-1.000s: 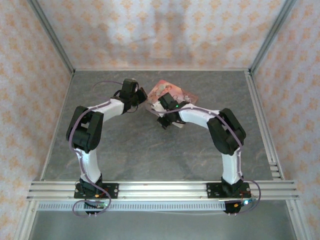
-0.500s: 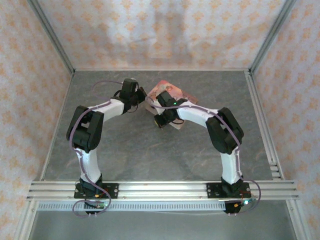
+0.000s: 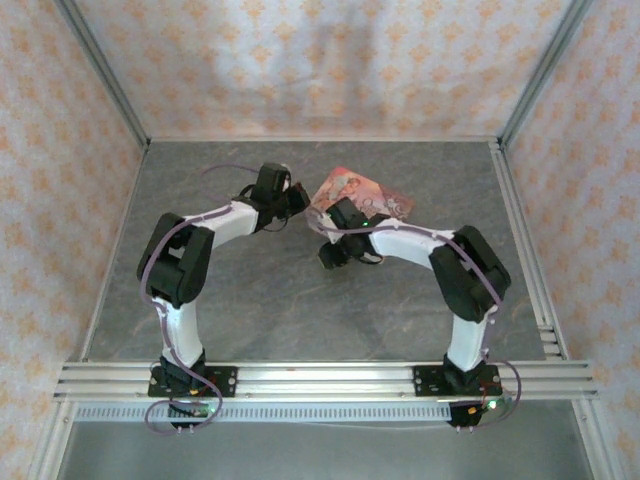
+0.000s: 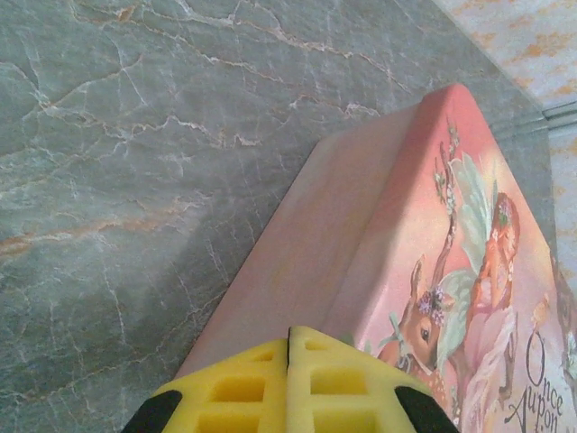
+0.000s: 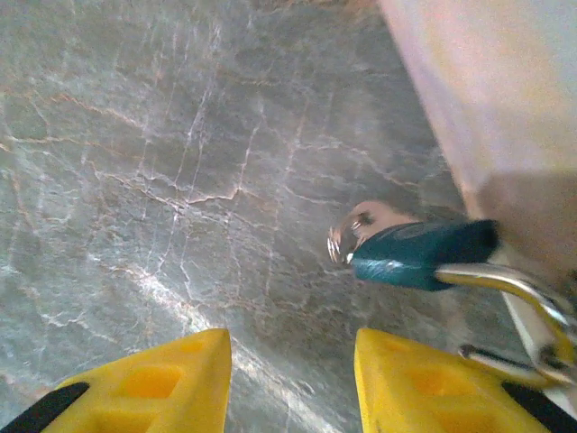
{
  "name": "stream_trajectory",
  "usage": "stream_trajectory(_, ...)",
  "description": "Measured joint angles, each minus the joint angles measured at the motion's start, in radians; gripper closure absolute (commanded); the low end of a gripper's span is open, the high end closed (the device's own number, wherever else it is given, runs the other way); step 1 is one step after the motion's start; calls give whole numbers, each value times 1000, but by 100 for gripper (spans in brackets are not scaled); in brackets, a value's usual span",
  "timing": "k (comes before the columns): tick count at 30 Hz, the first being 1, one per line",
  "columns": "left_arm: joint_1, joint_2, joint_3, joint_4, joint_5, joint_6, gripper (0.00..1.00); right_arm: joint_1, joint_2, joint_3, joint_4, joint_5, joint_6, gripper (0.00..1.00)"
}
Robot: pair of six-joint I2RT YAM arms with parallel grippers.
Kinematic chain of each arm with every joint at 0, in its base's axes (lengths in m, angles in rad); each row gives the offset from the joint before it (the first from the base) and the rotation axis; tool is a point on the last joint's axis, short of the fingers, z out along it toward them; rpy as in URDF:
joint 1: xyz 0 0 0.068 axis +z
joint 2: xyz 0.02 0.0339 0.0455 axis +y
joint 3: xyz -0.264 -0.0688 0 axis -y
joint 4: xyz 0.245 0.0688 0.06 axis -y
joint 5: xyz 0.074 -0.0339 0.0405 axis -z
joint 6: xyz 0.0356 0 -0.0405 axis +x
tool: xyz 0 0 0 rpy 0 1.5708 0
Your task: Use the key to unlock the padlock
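1. One padlock (image 5: 422, 254), blue, sits beside one pink box (image 5: 487, 90), its shackle hooked at the box's edge.
2. One key (image 5: 359, 233) juts from its end.
3. Two grippers: left gripper (image 4: 288, 383) fingers together, empty; right gripper (image 5: 290, 361) fingers apart, near the padlock.

Grey marbled table (image 3: 280, 300); pink floral box (image 3: 348, 187) resting on it.

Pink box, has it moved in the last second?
Yes. Seen from above, the pink box has slid to the right, ending nearer the right side rail.
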Motion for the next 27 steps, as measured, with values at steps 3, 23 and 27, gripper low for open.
stream_trajectory(3,1,0,-10,-11,2,-8,99,-20,-57,-9,-2,-8,38,63)
stream_trajectory(23,-12,-113,-39,-173,17,3,64,11,-319,-260,57,196,210,62)
stream_trajectory(27,-19,-208,-87,-180,2,13,63,6,-344,-262,64,225,252,60)
